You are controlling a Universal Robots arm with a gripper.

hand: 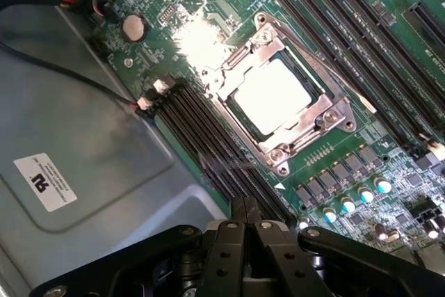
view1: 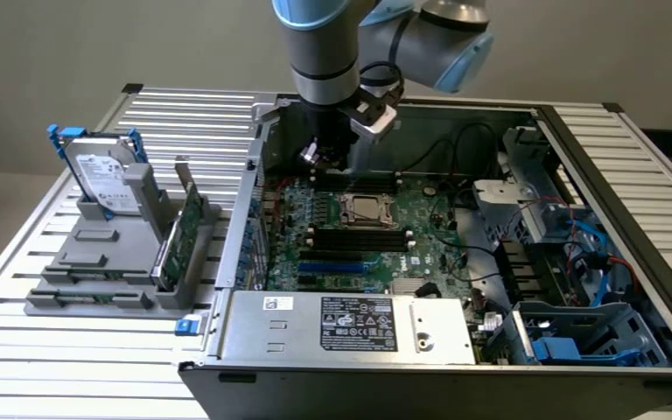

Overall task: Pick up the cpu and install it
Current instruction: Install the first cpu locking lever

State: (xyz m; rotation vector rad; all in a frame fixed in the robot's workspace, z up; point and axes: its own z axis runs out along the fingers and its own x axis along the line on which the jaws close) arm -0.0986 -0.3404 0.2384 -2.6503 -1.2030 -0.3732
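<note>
Black gripper [hand: 243, 206] fingers sit closest to the wrist camera, pressed together with nothing between them. They hang over the dark memory slots [hand: 208, 147] just beside the processor socket.

In the exterior view, the slatted metal table [view1: 80, 367] carries an open computer case [view1: 430, 389] lying on its side, with the power supply [view1: 348, 324] at its near edge. The arm [view1: 325, 52] drops from the top of the picture. Its forearm stands nearly vertical and its wrist reaches down into the case at the far side of the motherboard [view1: 430, 254], just beyond the socket.

On the exterior view's left, well apart from the case, a grey holder [view1: 102, 262] keeps a hard drive [view1: 102, 179] with a blue bracket upright. A green circuit card [view1: 185, 232] stands on edge beside it.

The cpu [hand: 268, 95] lies flat inside the socket's metal frame [hand: 299, 137], silvery top upward, apart from the fingers. A coin cell [hand: 133, 28] sits on the board on the far side of the socket from the gripper.
</note>
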